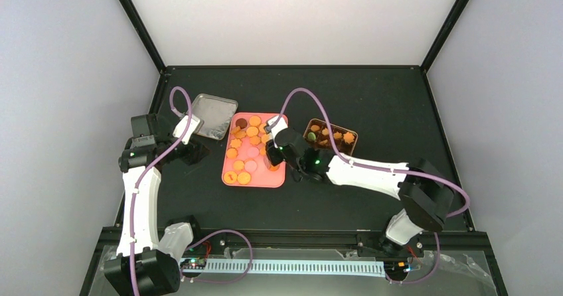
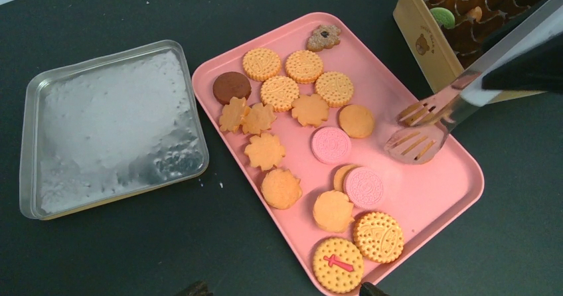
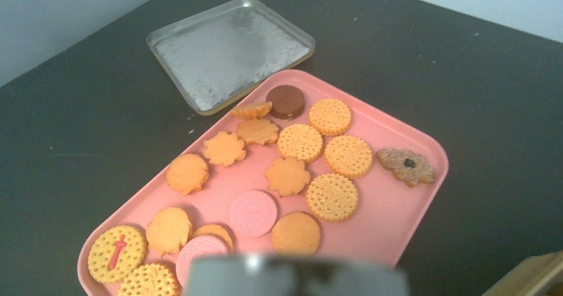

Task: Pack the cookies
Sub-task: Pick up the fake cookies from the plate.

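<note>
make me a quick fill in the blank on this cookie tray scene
The cookies lie on a ___ tray. The right gripper holds metal ___ over the tray. Exactly ___ of the cookies on the tray are pink. The tray's only dark brown round cookie lies at the corner nearest the silver ___.
Missing: pink; tongs; two; lid.

cookies (image 2: pixel 279 92): mostly orange-yellow, some dotted; two pink, one dark brown, one with a red mark
tray (image 2: pixel 431 196): pink
lid (image 2: pixel 106 123): dull silver
tin (image 2: pixel 421 27): gold, brown cups
tongs (image 2: pixel 425 127): silver
table (image 2: pixel 99 256): black
</note>
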